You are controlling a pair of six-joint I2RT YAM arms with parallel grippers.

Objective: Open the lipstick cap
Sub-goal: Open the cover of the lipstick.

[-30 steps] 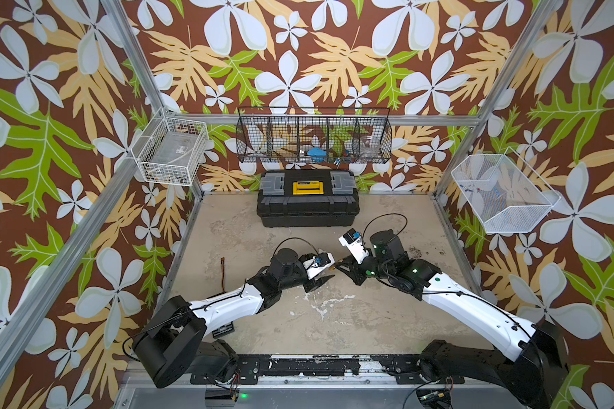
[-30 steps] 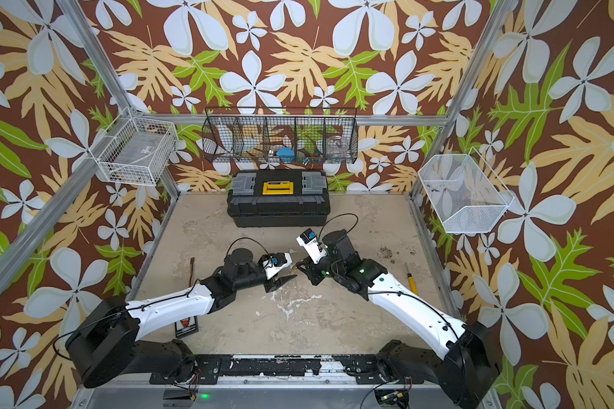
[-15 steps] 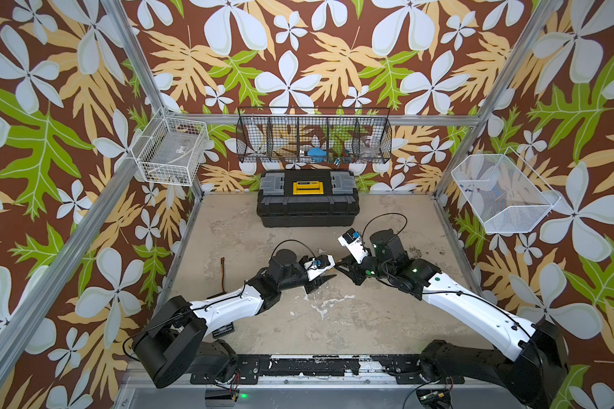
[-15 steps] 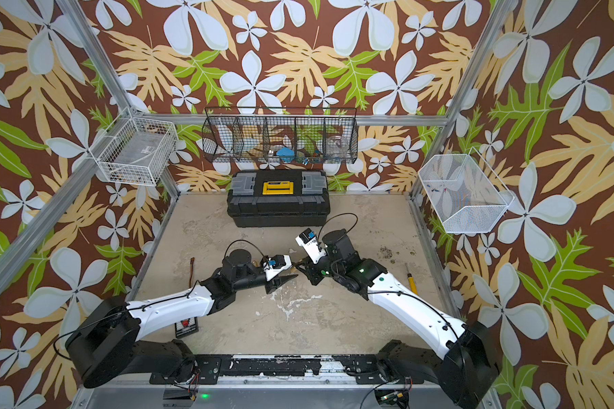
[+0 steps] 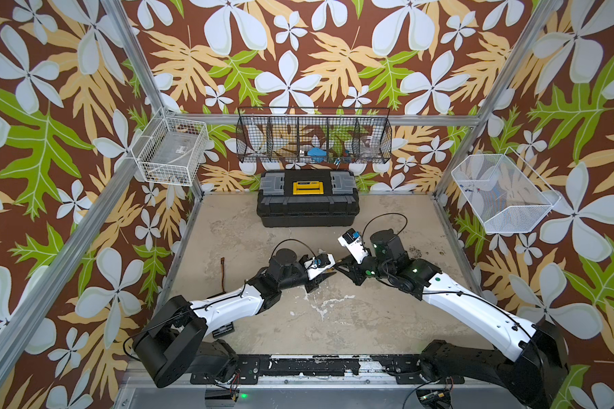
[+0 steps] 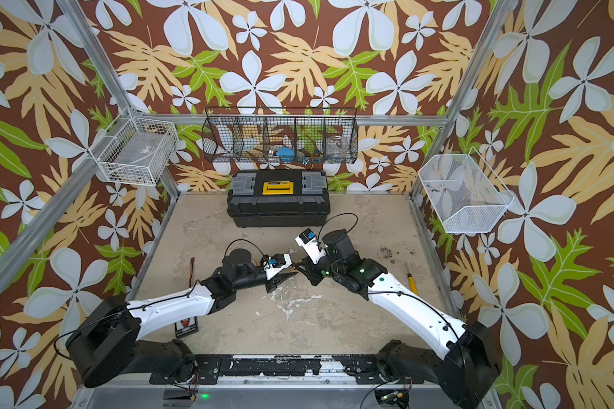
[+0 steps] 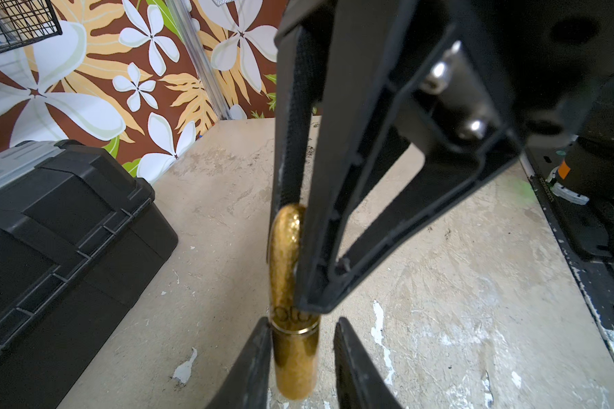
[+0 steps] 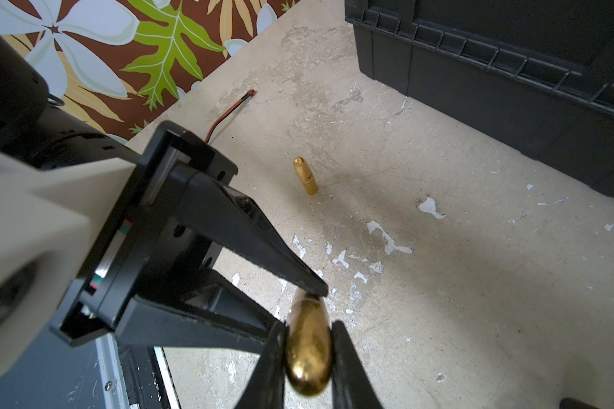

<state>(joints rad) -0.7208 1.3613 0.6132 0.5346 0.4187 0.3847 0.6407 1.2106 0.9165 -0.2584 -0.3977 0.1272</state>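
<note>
- Our right tool [image 8: 309,327] is clamped on the rounded end of the gold lipstick [image 7: 293,357]. It holds the tube in the air over the middle of the tabletop [image 5: 334,325].
- Our left tool [image 7: 300,320] brackets the straight end. One jaw touches the tube and the other stands off with a visible gap, so this tool is open and grips nothing yet.
- The joint ring sits right at the left jaw tips. We judge the hold should land wholly on the straight part, clear of the ring, or we would pinch both halves together.
- We cannot tell which half is the cap.
- Once both holds are firm, we should pull straight along the tube, roughly toward 9 and 3 o'clock. The glossy shell looks slippery, so we squeeze before we pull.
- The toolbox [image 5: 307,209] at 12 o'clock is well apart, and bare tabletop lies open toward 6 o'clock.
- A wire [image 5: 222,279] lies near the 9 o'clock edge.
- A second gold tube [image 8: 305,176] stands upright beyond the left tool, so a retreating left arm should mind it.
</note>
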